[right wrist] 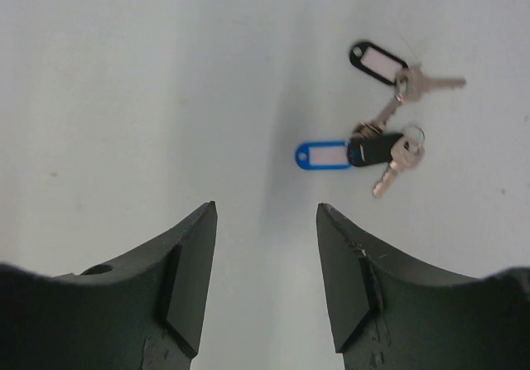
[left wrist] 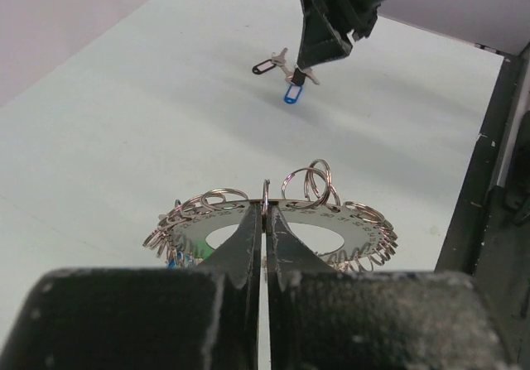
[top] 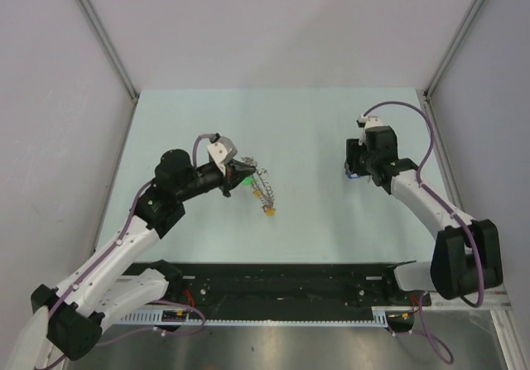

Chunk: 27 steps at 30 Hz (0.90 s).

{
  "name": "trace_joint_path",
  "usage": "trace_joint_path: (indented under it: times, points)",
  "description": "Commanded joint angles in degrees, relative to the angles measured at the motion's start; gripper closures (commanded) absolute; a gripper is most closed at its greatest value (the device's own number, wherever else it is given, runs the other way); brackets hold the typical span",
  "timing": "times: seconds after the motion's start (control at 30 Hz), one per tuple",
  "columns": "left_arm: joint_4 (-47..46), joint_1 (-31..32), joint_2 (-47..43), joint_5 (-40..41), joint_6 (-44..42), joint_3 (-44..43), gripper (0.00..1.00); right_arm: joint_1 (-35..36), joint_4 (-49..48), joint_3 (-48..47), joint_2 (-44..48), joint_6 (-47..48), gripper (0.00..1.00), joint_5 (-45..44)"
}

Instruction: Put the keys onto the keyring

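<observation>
The left gripper (top: 240, 175) is pinched tight on the keyring (top: 261, 189), its two dark fingers pressed together with only a thin upright loop of wire showing between their tips. In the left wrist view the gripper (left wrist: 265, 213) holds the keyring (left wrist: 331, 225) edge-on: a flat silver band with a round hole, fringed all round with small split rings. From above, the keyring trails away from the fingertips toward 5 o'clock, with a green tag (top: 248, 181) close to the fingers and a yellow tag (top: 269, 212) at its far end, well above the pale green table (top: 331, 122).

The right gripper (top: 354, 170) is well apart from it, at about 3 o'clock across the table, pointing down. Its jaws stand open with nothing between them (bare table shows through the gap in the right wrist view). From that gripper (right wrist: 267, 209), the keys (right wrist: 389, 138) lie loose on the table at 1 o'clock, clear of both fingers. They form a small cluster of silver keys with a blue tag (right wrist: 323, 156) and two black ones, one black tag (right wrist: 378, 62) at the top and another just beside the blue. The left wrist view shows the same keys (left wrist: 281, 68) at 12 o'clock beyond the keyring, right under the right gripper's tip.
</observation>
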<state>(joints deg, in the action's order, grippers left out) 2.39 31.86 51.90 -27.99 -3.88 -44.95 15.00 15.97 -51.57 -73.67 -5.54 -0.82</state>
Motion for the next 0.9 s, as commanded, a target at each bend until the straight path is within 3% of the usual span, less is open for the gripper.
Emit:
trace_joint_path:
  times: [0.0,0.47,0.87]
  points:
    - [-0.7,-0.5,-4.0,3.7,-1.3,-0.2,1.0,-3.3,0.5,-1.7,-5.5,-2.3,0.45,-5.5]
    - [0.9,-0.5,-6.5,8.4,-3.9,0.6,1.0,-16.4,-5.2,-3.5,-20.9,-4.7,0.55,-2.5]
    - [1.0,-0.5,-6.6,8.3,-4.1,0.7,1.0,-16.2,-5.8,-5.3,-26.4,-3.8,0.62,-1.6]
